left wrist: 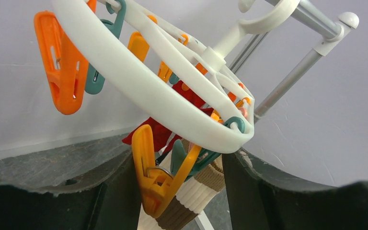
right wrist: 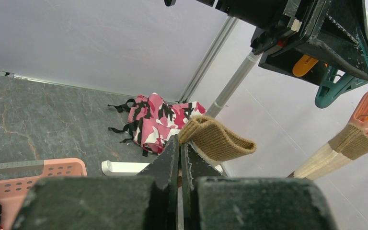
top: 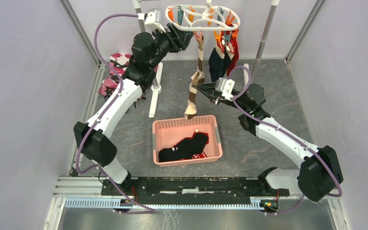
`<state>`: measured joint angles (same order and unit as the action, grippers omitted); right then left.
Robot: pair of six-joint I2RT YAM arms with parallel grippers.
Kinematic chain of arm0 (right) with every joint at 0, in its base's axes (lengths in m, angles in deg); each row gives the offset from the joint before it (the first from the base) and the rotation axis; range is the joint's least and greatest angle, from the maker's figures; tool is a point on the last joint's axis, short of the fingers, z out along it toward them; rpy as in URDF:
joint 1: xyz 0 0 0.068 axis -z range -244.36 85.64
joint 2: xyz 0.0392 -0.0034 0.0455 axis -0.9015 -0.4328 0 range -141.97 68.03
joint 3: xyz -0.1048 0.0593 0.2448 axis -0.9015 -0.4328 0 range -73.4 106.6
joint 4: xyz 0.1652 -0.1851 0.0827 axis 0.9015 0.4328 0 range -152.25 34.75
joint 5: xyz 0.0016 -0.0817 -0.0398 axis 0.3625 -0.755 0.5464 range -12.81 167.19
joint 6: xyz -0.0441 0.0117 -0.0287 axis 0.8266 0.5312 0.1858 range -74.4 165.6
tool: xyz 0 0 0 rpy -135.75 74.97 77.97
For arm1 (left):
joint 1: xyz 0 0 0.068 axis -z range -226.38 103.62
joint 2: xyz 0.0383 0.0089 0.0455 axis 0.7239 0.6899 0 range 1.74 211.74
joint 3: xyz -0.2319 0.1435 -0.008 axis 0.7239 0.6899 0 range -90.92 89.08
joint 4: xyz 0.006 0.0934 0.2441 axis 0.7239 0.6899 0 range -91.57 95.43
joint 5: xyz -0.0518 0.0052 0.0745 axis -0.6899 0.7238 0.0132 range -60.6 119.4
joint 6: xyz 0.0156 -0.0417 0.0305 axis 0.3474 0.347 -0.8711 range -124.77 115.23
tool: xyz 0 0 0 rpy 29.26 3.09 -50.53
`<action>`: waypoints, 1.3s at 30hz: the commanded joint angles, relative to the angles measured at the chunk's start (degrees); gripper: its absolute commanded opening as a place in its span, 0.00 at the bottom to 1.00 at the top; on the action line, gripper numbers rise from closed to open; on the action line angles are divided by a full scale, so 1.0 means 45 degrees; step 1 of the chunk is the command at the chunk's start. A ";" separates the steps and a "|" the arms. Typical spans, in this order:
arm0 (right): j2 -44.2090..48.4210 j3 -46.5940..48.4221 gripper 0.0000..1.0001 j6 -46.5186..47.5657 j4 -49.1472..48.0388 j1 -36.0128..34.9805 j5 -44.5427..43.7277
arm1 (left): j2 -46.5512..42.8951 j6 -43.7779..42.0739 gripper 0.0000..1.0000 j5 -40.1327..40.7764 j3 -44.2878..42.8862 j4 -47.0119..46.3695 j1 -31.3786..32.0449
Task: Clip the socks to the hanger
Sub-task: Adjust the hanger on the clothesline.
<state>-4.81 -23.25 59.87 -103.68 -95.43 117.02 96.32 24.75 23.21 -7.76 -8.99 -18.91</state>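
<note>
**Sock-hanging task, partway through: one striped sock up, its mate in hand**

At the top centre of the overhead view, the hanger (top: pixel 203 17) hangs from the rack. A navy sock (top: pixel 217 62) and a red sock (top: pixel 233 50) hang from clips on its right side. A striped sock (top: pixel 200 52) hangs from its near edge.

The left tool (top: pixel 190 39) is raised to that edge. In its wrist view the jaws stand apart on either side of an orange clip (left wrist: pixel 148 177), and the striped sock hangs behind that clip. The clip's handles look spread rather than squeezed, and it cannot be told whether the fingers touch it.

The right tool (top: pixel 207 89), at the centre of the overhead view, is closed tight on the cuff of a second striped sock (right wrist: pixel 215 139). Its foot trails down to the pink basket (top: pixel 172 123) on the desk (top: pixel 278 96).

Judged progress: three socks are hung, and a fourth is held up below the hanger but not yet clipped. Black socks (top: pixel 184 146) lie in the basket, awaiting pick-up.
</note>
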 commanded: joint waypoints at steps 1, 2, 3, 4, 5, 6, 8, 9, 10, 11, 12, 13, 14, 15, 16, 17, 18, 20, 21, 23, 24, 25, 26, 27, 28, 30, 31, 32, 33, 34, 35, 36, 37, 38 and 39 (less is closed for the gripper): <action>0.0034 0.0476 0.00 0.0014 -0.0208 -0.0052 -0.0219 | 0.0133 -0.0446 0.63 0.0266 -0.0626 -0.0460 0.0068; 0.0015 0.0476 0.00 0.0014 -0.0219 -0.0039 -0.0213 | 0.0148 -0.0436 0.63 0.0264 -0.0653 -0.0460 0.0087; 0.0015 0.0476 0.00 0.0014 -0.0220 -0.0052 -0.0236 | 0.0169 -0.0444 0.63 0.0274 -0.0679 -0.0460 0.0088; 0.0010 0.0476 0.00 0.0014 -0.0208 -0.0049 -0.0239 | 0.0187 -0.0431 0.62 0.0265 -0.0701 -0.0460 0.0106; 0.0014 0.0476 0.00 0.0014 -0.0211 -0.0039 -0.0239 | 0.0196 -0.0427 0.61 0.0254 -0.0733 -0.0460 0.0108; 0.0014 0.0476 0.00 0.0029 -0.0214 -0.0042 -0.0227 | 0.0224 -0.0427 0.60 0.0237 -0.0759 -0.0460 0.0132; 0.0009 0.0476 0.00 0.0044 -0.0189 -0.0059 -0.0252 | 0.0234 -0.0408 0.56 0.0229 -0.0787 -0.0460 0.0128; 0.0018 0.0476 0.00 0.0053 -0.0184 -0.0062 -0.0277 | 0.0246 -0.0407 0.54 0.0225 -0.0786 -0.0460 0.0137; 0.0009 0.0476 0.00 0.0053 -0.0176 -0.0052 -0.0292 | 0.0238 -0.0407 0.52 0.0234 -0.0785 -0.0460 0.0146; 0.0013 0.0495 0.00 0.0073 -0.0139 -0.0040 -0.0296 | 0.0232 -0.0424 0.48 0.0226 -0.0790 -0.0460 0.0132; 0.0008 0.0496 0.00 0.0073 -0.0144 -0.0050 -0.0323 | 0.0241 -0.0426 0.45 0.0210 -0.0786 -0.0460 0.0128; 0.0012 0.0524 0.00 0.0092 -0.0137 -0.0049 -0.0351 | 0.0232 -0.0427 0.42 0.0206 -0.0785 -0.0460 0.0132; 0.0000 0.0516 0.00 0.0092 -0.0110 -0.0046 -0.0345 | 0.0214 -0.0427 0.38 0.0176 -0.0785 -0.0460 0.0128; -0.0005 0.0535 0.00 0.0092 -0.0110 -0.0049 -0.0359 | 0.0192 -0.0427 0.36 0.0167 -0.0768 -0.0460 0.0140; -0.0023 0.0571 0.00 0.0112 -0.0091 -0.0049 -0.0385 | 0.0165 -0.0427 0.34 0.0149 -0.0766 -0.0460 0.0146; -0.0041 0.0627 0.00 0.0112 -0.0082 -0.0054 -0.0393 | 0.0154 -0.0441 0.32 0.0120 -0.0766 -0.0446 0.0152; -0.0111 0.0699 0.00 0.0131 -0.0035 -0.0047 -0.0427 | 0.0126 -0.0455 0.31 0.0121 -0.0773 -0.0441 0.0150; -0.0211 0.0867 0.00 0.0169 0.0067 -0.0043 -0.0446 | 0.0076 -0.0502 0.28 0.0132 -0.0747 -0.0412 0.0160; -0.0261 0.0966 0.00 0.0180 0.0112 -0.0049 -0.0446 | 0.0043 -0.0514 0.28 0.0159 -0.0719 -0.0421 0.0149; -0.0398 0.1170 0.00 0.0177 0.0176 -0.0062 -0.0454 | -0.0034 -0.0561 0.25 0.0195 -0.0679 -0.0421 0.0157; -0.0465 0.1277 0.00 0.0190 0.0217 -0.0065 -0.0476 | -0.0073 -0.0570 0.23 0.0248 -0.0655 -0.0404 0.0165; -0.0534 0.1394 0.00 0.0190 0.0284 -0.0068 -0.0490 | -0.0122 -0.0574 0.22 0.0334 -0.0606 -0.0402 0.0169; -0.0604 0.1483 0.00 0.0219 0.0326 -0.0084 -0.0478 | -0.0170 -0.0565 0.22 0.0382 -0.0577 -0.0402 0.0177; -0.0672 0.1619 0.00 0.0280 0.0400 -0.0117 -0.0492 | -0.0210 -0.0549 0.22 0.0408 -0.0562 -0.0404 0.0173; -0.0747 0.1762 0.00 0.0331 0.0534 -0.0136 -0.0507 | -0.0242 -0.0503 0.24 0.0460 -0.0562 -0.0378 0.0177; -0.0844 0.1971 0.00 0.0404 0.0714 -0.0184 -0.0505 | -0.0322 -0.0428 0.39 0.0664 -0.0553 -0.0289 0.0170; -0.0872 0.2024 0.00 0.0427 0.0739 -0.0185 -0.0510 | -0.0351 -0.0427 0.43 0.0775 -0.0551 -0.0268 0.0167; -0.0900 0.2056 0.00 0.0407 0.0754 -0.0200 -0.0485 | -0.0372 -0.0441 0.46 0.0850 -0.0541 -0.0234 0.0167; -0.0932 0.2063 0.00 0.0405 0.0769 -0.0202 -0.0486 | -0.0379 -0.0460 0.47 0.0874 -0.0550 -0.0227 0.0176; -0.0942 0.2078 0.00 0.0405 0.0786 -0.0205 -0.0485 | -0.0392 -0.0465 0.47 0.0887 -0.0568 -0.0229 0.0168; -0.0957 0.2095 0.00 0.0404 0.0789 -0.0219 -0.0491 | -0.0377 -0.0466 0.48 0.0888 -0.0585 -0.0227 0.0172; -0.0964 0.2098 0.00 0.0405 0.0813 -0.0210 -0.0475 | -0.0358 -0.0449 0.48 0.0879 -0.0616 -0.0226 0.0179; -0.0949 0.2095 0.00 0.0420 0.0838 -0.0205 -0.0488 | -0.0326 -0.0429 0.49 0.0870 -0.0662 -0.0226 0.0168; -0.0947 0.2131 0.00 0.0442 0.0880 -0.0205 -0.0491 | -0.0303 -0.0412 0.49 0.0850 -0.0682 -0.0226 0.0167; -0.0950 0.2151 0.00 0.0463 0.0958 -0.0198 -0.0480 | -0.0280 -0.0398 0.49 0.0842 -0.0720 -0.0226 0.0169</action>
<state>-8.85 -16.36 61.35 -99.66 -96.13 115.58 97.13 24.71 25.81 -8.81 -8.90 -18.28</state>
